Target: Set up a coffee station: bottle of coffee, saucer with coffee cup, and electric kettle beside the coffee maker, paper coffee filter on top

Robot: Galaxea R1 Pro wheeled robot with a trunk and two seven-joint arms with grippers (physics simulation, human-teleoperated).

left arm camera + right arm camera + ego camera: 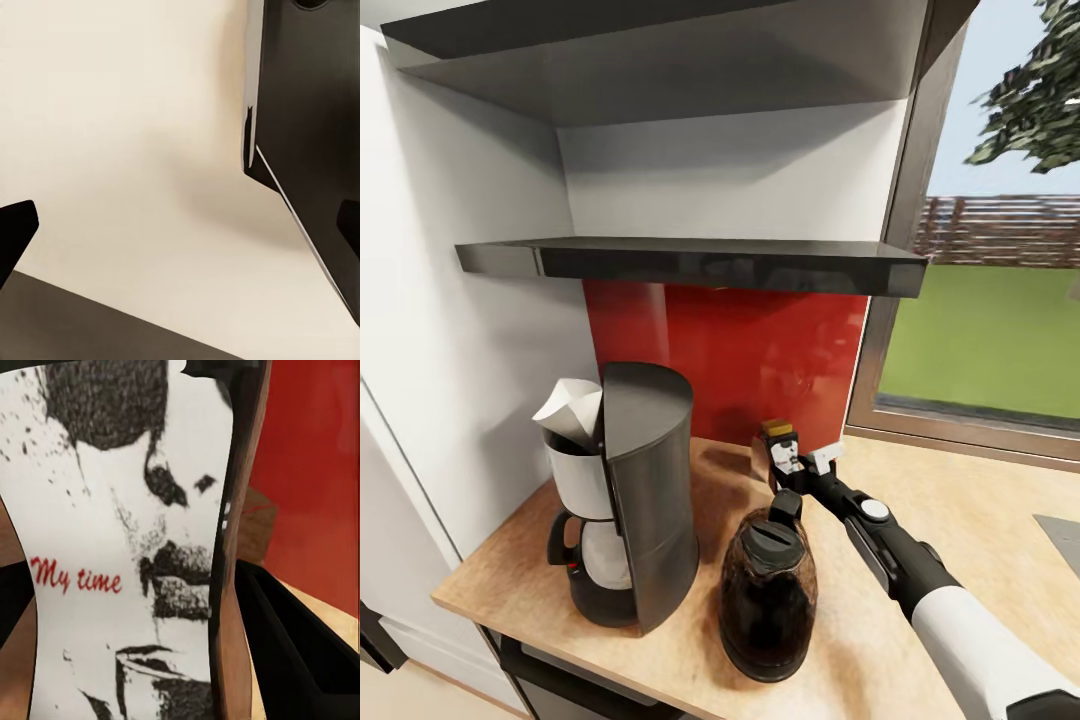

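The dark coffee maker [645, 490] stands at the counter's left end, with a white paper filter [570, 410] on top of its carafe side. Just right of it, near the front edge, sits the dark glass electric kettle [765, 590]. Behind the kettle, by the red backsplash, the bottle of coffee [780, 433] stands on the countertop [960, 520]. My right gripper [797, 462] is shut on it. Up close, its white "My time" label [127, 547] sits between the black fingers [289, 649]. My left gripper [180, 232] is open and holds nothing.
A black shelf [700, 262] hangs above the counter, with a second shelf higher up. A window [1000, 330] borders the counter at the right, and a grey panel edge [1065, 540] shows at the far right. Beside my left gripper is a dark cabinet panel [307, 127].
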